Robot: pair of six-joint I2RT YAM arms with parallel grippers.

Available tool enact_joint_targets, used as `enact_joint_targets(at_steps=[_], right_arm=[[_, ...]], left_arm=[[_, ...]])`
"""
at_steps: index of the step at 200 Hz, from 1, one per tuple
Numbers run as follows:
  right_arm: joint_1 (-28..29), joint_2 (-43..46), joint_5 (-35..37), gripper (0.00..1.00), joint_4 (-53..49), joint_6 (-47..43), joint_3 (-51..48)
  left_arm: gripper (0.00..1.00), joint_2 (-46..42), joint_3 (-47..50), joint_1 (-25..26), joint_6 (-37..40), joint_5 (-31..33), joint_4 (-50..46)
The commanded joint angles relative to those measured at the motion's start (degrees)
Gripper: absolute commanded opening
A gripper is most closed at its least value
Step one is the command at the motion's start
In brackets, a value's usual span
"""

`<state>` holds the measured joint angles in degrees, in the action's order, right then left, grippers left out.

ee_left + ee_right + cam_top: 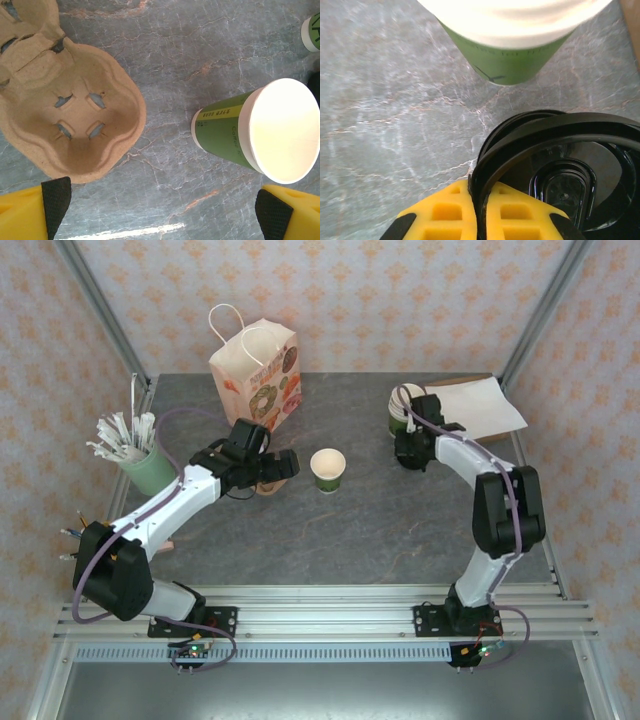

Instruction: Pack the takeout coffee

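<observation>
Grey veined stone, matt with a faint sheen, forms the top of the desk point(380, 530). Near its middle we see the takeout cup point(328, 470) standing upright and uncovered. It is a small tapered paper shape, dark green outside and smooth cream inside, with a rolled pale rim point(260, 130).

The left jaws hang spread wide with nothing between them, their yellow fingers point(25, 212) faced with black pads. The cup stands just ahead of one finger and does not touch it. Beside the cup lies a moulded pulp carrier point(70, 110), tan and fibrous, with rounded wells and four slits in the floor of one well (in the top view it lies mostly under the left wrist).

The right jaws pinch the rim of the black lid point(560, 150), a round of glossy plastic with a raised oval port. Its thin edge runs between the two ribbed yellow fingers point(445, 210). A second dark ring shows beneath it, and we cannot tell whether that is another lid or a shadow. Just beyond stands a stack of green cups point(510, 60) with cream rims, well apart from the takeout cup.

Toward the far edge a printed paper bag point(257, 375) with looped handles stands upright. A flat white paper sheet point(480, 405) lies at the far right. A pale mint cup point(145, 468) bristling with white sticks stands at the left.
</observation>
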<state>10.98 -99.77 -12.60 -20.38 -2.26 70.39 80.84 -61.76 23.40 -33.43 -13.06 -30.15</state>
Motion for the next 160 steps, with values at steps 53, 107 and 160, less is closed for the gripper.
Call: enact_joint_targets(at_steps=[53, 107, 160], right_arm=[[0.54, 11.56, -13.69, 0.00, -1.59, -6.25, -5.04], [13.76, 24.46, -22.46, 0.00, 3.73, -28.44, -11.15], [25.22, 31.69, -18.23, 0.00, 10.98, -52.02, -17.47]], left_arm=[[1.00, -3.83, -2.91, 0.66, 6.15, -4.12, -0.76], [1.00, -3.25, -9.84, 1.21, 11.73, -16.17, -4.32], [0.93, -2.40, -18.38, 1.30, 19.02, -24.09, -11.64]])
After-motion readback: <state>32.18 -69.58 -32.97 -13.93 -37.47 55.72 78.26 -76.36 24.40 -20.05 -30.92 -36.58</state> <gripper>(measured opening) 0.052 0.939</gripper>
